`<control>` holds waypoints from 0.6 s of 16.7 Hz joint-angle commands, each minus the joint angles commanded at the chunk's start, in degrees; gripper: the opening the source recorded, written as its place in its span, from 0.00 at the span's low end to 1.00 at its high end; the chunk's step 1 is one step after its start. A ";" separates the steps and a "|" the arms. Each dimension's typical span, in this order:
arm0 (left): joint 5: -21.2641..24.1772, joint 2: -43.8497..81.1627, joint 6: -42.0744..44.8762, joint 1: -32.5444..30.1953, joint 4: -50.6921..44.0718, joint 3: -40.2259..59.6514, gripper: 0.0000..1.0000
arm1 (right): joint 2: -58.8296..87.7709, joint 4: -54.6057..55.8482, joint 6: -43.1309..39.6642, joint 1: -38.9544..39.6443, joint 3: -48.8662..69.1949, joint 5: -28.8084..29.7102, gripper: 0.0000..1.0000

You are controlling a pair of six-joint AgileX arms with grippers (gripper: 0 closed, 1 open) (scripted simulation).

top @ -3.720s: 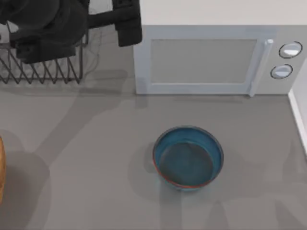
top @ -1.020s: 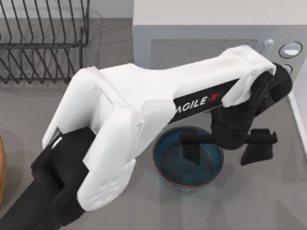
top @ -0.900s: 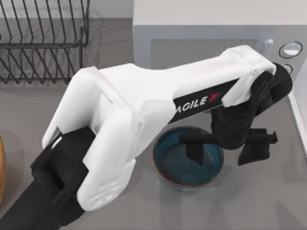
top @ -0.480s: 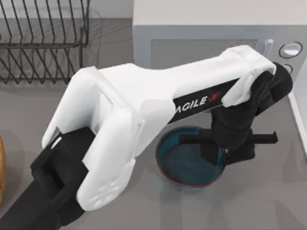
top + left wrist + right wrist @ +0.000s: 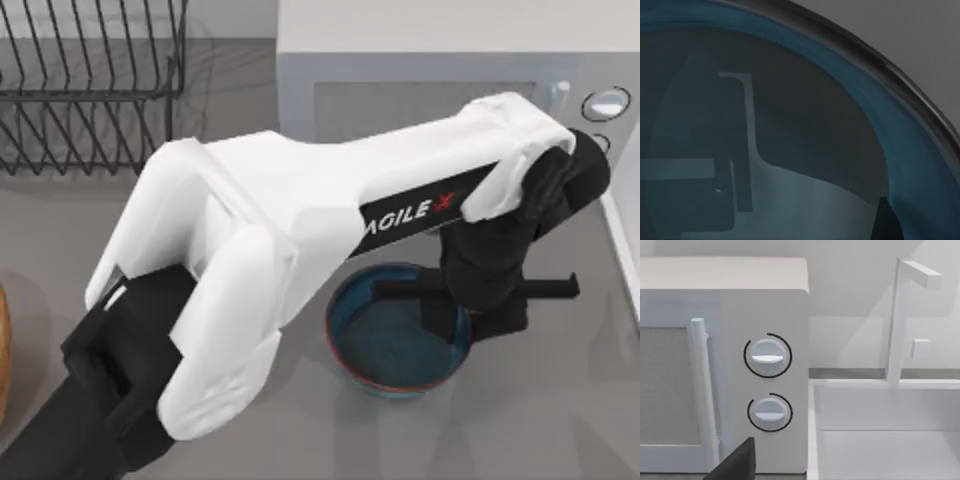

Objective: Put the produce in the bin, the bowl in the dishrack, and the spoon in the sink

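Note:
The teal-blue bowl (image 5: 385, 340) stands upright on the grey counter in front of the microwave. My left arm reaches across from the lower left, and my left gripper (image 5: 468, 318) is shut on the bowl's right rim, one finger inside and one outside. In the left wrist view the bowl's dark inside (image 5: 790, 150) is seen from very close. The black wire dishrack (image 5: 90, 90) stands at the back left. The sink (image 5: 890, 440) lies to the right of the microwave. A dark part of my right gripper (image 5: 737, 462) faces the microwave's knobs. The produce and the spoon are out of view.
The white microwave (image 5: 420, 100) stands right behind the bowl, with two knobs (image 5: 767, 356) on its right side. A white faucet (image 5: 897, 315) rises behind the sink. An orange-brown object (image 5: 3, 350) sits at the left edge of the counter.
My left arm came over from the dishrack to the bowl. In the last second its fingers closed on the bowl's right rim, and the bowl shifted slightly to the right.

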 joint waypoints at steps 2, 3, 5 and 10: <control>-0.01 -0.26 0.07 0.08 0.00 -0.16 0.00 | 0.00 0.00 0.00 0.00 0.00 0.00 1.00; -0.01 -0.21 0.08 0.06 -0.10 -0.03 0.00 | 0.00 0.00 0.00 0.00 0.00 0.00 1.00; -0.01 0.33 0.12 -0.09 -1.62 1.89 0.00 | 0.00 0.00 0.00 0.00 0.00 0.00 1.00; 0.05 3.40 -0.04 -0.39 -11.26 14.91 0.00 | 0.00 0.00 0.00 0.00 0.00 0.00 1.00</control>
